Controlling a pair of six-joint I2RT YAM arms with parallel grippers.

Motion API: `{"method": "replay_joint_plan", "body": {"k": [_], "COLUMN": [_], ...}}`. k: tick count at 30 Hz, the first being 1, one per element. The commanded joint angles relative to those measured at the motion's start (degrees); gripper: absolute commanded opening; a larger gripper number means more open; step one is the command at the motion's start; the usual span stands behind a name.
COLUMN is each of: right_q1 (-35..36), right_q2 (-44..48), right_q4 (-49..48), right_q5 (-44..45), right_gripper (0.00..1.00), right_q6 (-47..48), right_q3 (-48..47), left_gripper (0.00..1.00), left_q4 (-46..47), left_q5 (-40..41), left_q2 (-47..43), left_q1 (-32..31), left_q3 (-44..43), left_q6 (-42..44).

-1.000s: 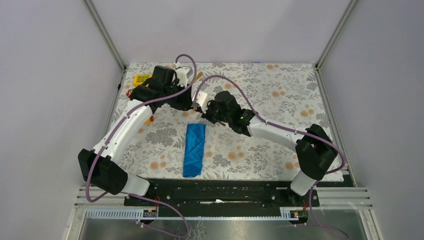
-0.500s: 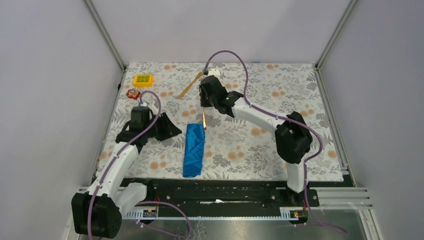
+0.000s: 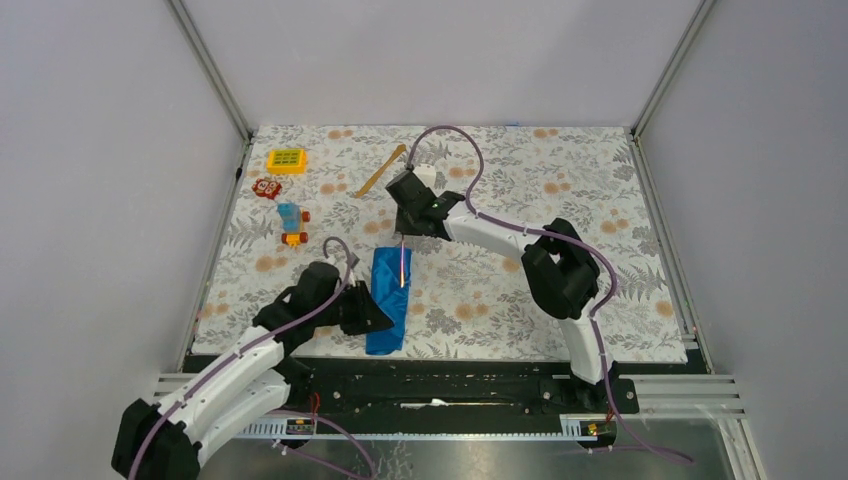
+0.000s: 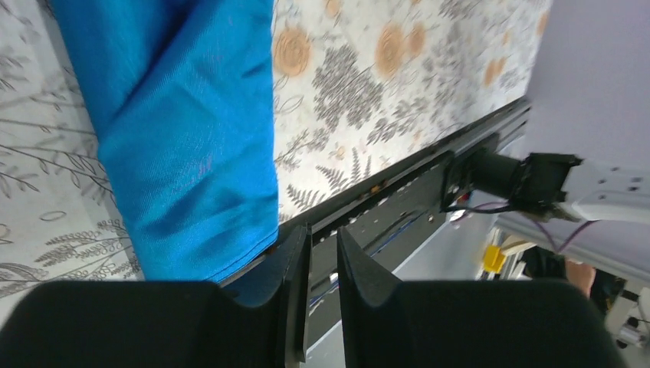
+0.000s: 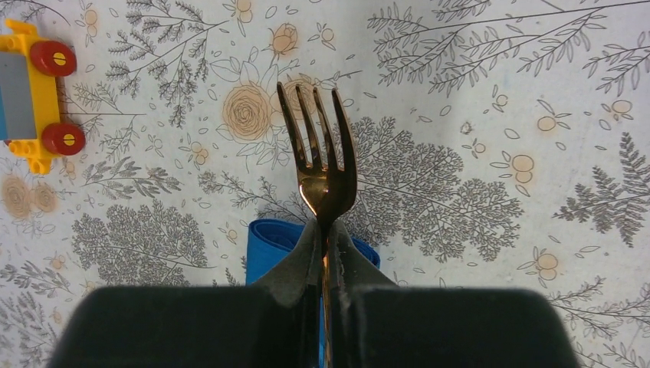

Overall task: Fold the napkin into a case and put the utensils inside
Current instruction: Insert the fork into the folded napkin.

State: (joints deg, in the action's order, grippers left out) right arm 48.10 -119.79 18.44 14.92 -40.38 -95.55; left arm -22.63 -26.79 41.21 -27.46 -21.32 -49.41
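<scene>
The royal-blue napkin lies folded as a long narrow case (image 3: 388, 305) near the table's front edge. My right gripper (image 3: 403, 232) is shut on the metal fork (image 3: 403, 266) and holds it over the case's far end. In the right wrist view the fork (image 5: 322, 165) sticks out past my right gripper (image 5: 325, 230), tines forward, with the case's end (image 5: 268, 239) just beneath. My left gripper (image 3: 380, 314) is at the case's left edge near its near end. In the left wrist view my left gripper (image 4: 322, 239) shows a narrow gap with nothing in it, beside the case (image 4: 184, 130). The wooden knife (image 3: 381, 170) lies at the far middle.
A yellow toy (image 3: 287, 160), a red toy (image 3: 266, 187) and a blue-orange toy car (image 3: 292, 222) sit at the far left; the car also shows in the right wrist view (image 5: 31, 96). The black base rail (image 3: 440, 375) runs along the table's front edge.
My left arm swung from the far left back to the near side, next to the case. My right gripper lowered the fork over the case's far end.
</scene>
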Motion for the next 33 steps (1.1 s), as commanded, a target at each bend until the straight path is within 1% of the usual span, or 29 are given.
{"method": "replay_joint_plan", "body": {"k": [1, 4, 7, 14, 19, 24, 30, 33], "right_q1": [1.3, 1.7, 2.2, 3.5, 4.6, 6.4, 8.6, 8.9], "right_q2": [-0.5, -0.6, -1.3, -2.6, -2.1, -1.3, 1.2, 2.4], "right_q4": [0.2, -0.6, -0.7, -0.4, 1.1, 3.5, 4.8, 4.7], "right_q5": [3.6, 4.9, 5.4, 7.5, 8.4, 8.3, 8.6, 6.9], "right_gripper": [0.0, 0.0, 0.0, 0.0, 0.0, 0.0, 0.0, 0.0], "right_q6": [-1.2, -0.5, -0.7, 0.0, -0.4, -2.6, -4.7, -6.2], "right_q3": [-4.3, -4.3, -4.5, -5.6, -5.5, -4.6, -1.2, 1.4], "left_gripper": [0.22, 0.21, 0.22, 0.22, 0.22, 0.23, 0.23, 0.23], "left_q4": [3.1, 0.5, 1.3, 5.6, 7.2, 9.2, 9.5, 9.4], "left_q5": [8.3, 12.2, 14.0, 14.4, 15.6, 16.2, 17.0, 17.2], "left_q2": [2.9, 4.0, 4.3, 7.9, 8.7, 9.6, 10.0, 9.5], "left_q1": [-6.9, -9.4, -11.5, -12.3, -12.5, -12.6, -12.6, -12.6], "left_q3": [1.4, 2.2, 3.5, 6.4, 8.3, 9.4, 10.1, 10.4], "left_q6": [-4.6, -6.4, -7.4, -8.0, -8.6, -9.0, -9.3, -9.5]}}
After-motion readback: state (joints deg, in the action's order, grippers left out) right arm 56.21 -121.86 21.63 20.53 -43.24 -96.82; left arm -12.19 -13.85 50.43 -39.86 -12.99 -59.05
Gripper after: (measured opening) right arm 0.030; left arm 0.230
